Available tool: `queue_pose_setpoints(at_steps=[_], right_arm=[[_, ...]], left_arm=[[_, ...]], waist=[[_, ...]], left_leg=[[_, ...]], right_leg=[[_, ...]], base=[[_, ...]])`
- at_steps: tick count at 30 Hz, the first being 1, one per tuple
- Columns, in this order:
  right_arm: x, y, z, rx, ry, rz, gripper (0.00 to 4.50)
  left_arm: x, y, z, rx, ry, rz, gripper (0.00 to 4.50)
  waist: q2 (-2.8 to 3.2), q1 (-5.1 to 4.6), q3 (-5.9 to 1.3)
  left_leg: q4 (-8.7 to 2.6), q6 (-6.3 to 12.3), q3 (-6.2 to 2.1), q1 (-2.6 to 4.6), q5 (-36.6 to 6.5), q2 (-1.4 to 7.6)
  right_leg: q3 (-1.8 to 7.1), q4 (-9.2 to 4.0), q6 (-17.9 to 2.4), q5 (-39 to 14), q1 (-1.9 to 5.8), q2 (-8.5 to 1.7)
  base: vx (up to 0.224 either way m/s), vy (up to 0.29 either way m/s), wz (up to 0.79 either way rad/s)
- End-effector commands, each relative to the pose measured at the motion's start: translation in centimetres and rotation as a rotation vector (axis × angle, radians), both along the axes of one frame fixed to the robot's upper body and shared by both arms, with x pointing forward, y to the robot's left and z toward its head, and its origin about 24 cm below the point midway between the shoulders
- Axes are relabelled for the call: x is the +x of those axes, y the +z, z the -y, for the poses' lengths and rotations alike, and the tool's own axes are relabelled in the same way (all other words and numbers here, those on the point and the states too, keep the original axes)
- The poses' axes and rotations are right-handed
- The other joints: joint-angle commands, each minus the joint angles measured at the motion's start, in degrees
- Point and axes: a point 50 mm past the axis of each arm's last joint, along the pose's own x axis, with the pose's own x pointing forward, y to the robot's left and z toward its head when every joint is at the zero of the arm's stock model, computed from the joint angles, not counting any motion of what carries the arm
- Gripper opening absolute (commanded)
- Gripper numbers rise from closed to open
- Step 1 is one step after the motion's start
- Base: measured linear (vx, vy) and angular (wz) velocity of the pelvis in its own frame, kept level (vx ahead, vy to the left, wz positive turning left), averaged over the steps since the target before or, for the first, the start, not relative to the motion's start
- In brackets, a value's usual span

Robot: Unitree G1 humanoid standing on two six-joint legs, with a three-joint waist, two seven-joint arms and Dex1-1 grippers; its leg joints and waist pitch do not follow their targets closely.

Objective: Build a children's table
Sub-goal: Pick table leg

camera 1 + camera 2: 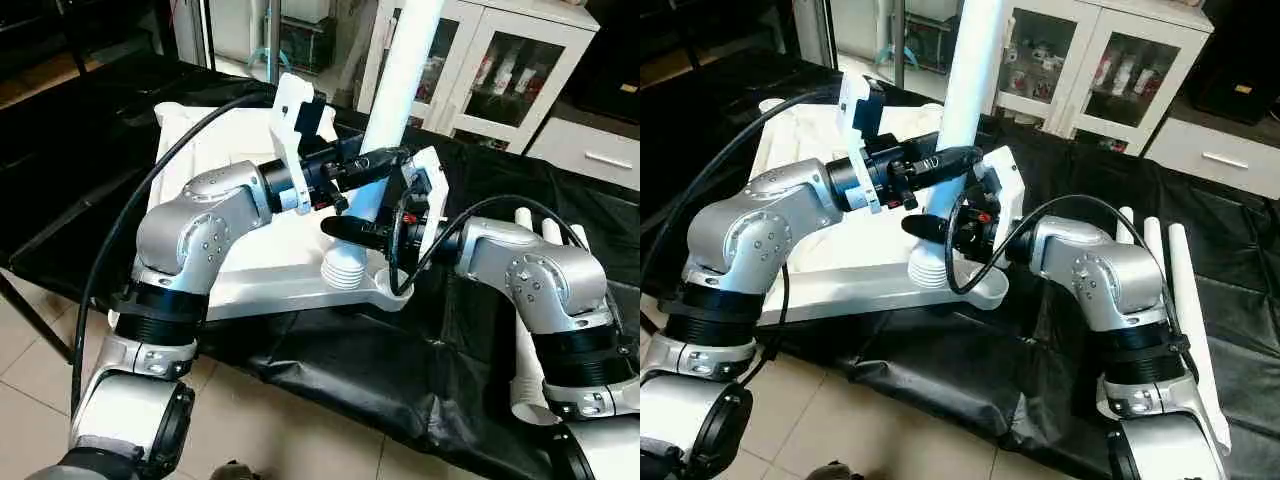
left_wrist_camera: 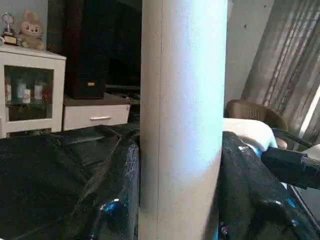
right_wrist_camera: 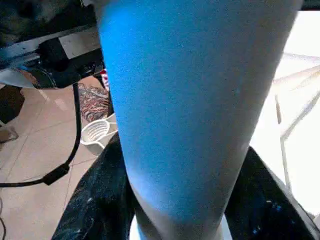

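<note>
The children's table's white tabletop (image 1: 262,262) lies upside down on the black-covered worktable. One white leg (image 1: 402,80) stands upright, its ribbed foot (image 1: 343,270) at the tabletop's near right corner socket. My left gripper (image 1: 385,165) reaches in from the left and is opening around the leg partway up. In the left wrist view its black fingers (image 2: 102,200) are letting go of the tube. My right gripper (image 1: 360,222) comes from the right and clasps the same leg lower down. Its fingers (image 3: 95,200) hug the tube closely in the right wrist view.
Spare white legs (image 1: 1185,300) lie side by side on the black cover (image 1: 330,370) to my right. A white glass-door cabinet (image 1: 500,60) stands behind the worktable. Tiled floor (image 1: 300,440) shows at the near edge.
</note>
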Motion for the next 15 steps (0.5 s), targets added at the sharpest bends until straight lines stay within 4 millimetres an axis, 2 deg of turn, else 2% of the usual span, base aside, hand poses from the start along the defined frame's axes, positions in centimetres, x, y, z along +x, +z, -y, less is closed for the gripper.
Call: queue_pose_setpoints(at_steps=[1, 2, 5, 7, 8, 10, 11, 14, 15], right_arm=[[0.1, 0.4, 0.9, 0.001, -0.045, 0.019, 1.88], [0.2, 0.3, 1.0, 0.003, -0.055, 0.021, 1.87], [0.4, -0.1, 1.6, -0.015, -0.100, 0.022, 1.86], [0.5, -0.3, 1.9, -0.025, -0.121, 0.022, 1.86], [0.8, -0.6, 2.5, -0.049, -0.182, 0.029, 1.86], [1.0, -0.9, 2.9, -0.069, -0.227, 0.041, 1.86], [1.3, -1.1, 3.4, -0.088, -0.284, 0.060, 1.86], [1.6, -1.3, 4.0, -0.086, -0.341, 0.071, 1.86], [1.8, -1.4, 4.7, -0.075, -0.395, 0.077, 1.86]], left_arm=[[0.3, 0.5, -0.7, -0.019, 0.070, 0.005, 2.54], [0.5, 0.5, -1.1, -0.043, 0.096, -0.012, 2.71], [0.3, 1.1, -2.1, -0.143, 0.118, -0.024, 2.92], [0.2, 1.5, -2.5, -0.174, 0.133, -0.013, 2.98], [0.2, 2.2, -3.6, -0.231, 0.191, 0.024, 3.21], [0.2, 2.4, -4.2, -0.259, 0.213, 0.037, 3.30], [0.1, 2.5, -4.8, -0.277, 0.248, 0.052, 3.36], [0.0, 2.3, -5.4, -0.282, 0.275, 0.051, 3.41], [-0.1, 1.7, -6.1, -0.254, 0.323, 0.046, 3.41]], waist=[[0.53, -0.25, -4.29], [1.09, -0.17, -4.31], [0.49, -0.16, -4.32], [0.66, -0.14, -4.35], [0.79, -0.21, -4.34], [1.09, -0.25, -4.38], [0.94, -0.32, -4.28], [0.97, -0.39, -4.31], [0.89, -0.36, -4.25]], left_leg=[[-4.45, -2.58, -0.85, 0.56, -5.39, 2.85], [-4.44, -2.77, -0.92, 0.57, -5.64, 2.83], [-4.43, -2.86, -0.87, 0.53, -5.77, 2.79], [-4.40, -2.91, -0.89, 0.52, -5.60, 2.82], [-4.37, -2.99, -0.86, 0.56, -5.56, 2.81], [-4.41, -3.15, -0.88, 0.70, -5.99, 2.78], [-4.47, -3.37, -0.85, 0.60, -6.26, 2.75], [-4.50, -3.54, -0.77, 0.82, -6.83, 2.72], [-4.55, -3.43, -0.84, 0.67, -6.87, 2.79]], right_leg=[[2.86, -3.30, -11.00, -3.56, 3.48, -3.60], [2.86, -3.19, -11.09, -3.79, 3.46, -3.65], [2.82, -3.34, -11.34, -3.68, 3.54, -3.60], [2.83, -3.17, -11.67, -3.09, 3.52, -3.62], [2.81, -3.19, -11.67, -2.67, 3.43, -3.50], [2.78, -3.28, -11.59, -2.96, 3.45, -3.50], [2.79, -3.44, -11.37, -3.48, 3.39, -3.49], [2.79, -3.48, -10.79, -4.40, 3.30, -3.36], [2.86, -3.41, -10.48, -4.35, 3.33, -3.44]], base=[[0.000, 0.000, 0.00], [0.000, 0.000, 0.00], [0.000, 0.000, 0.00], [0.000, 0.000, 0.00], [0.000, 0.000, 0.00], [0.000, 0.000, 0.00], [0.000, 0.000, 0.00], [0.000, 0.000, 0.00], [0.000, 0.000, 0.00]])
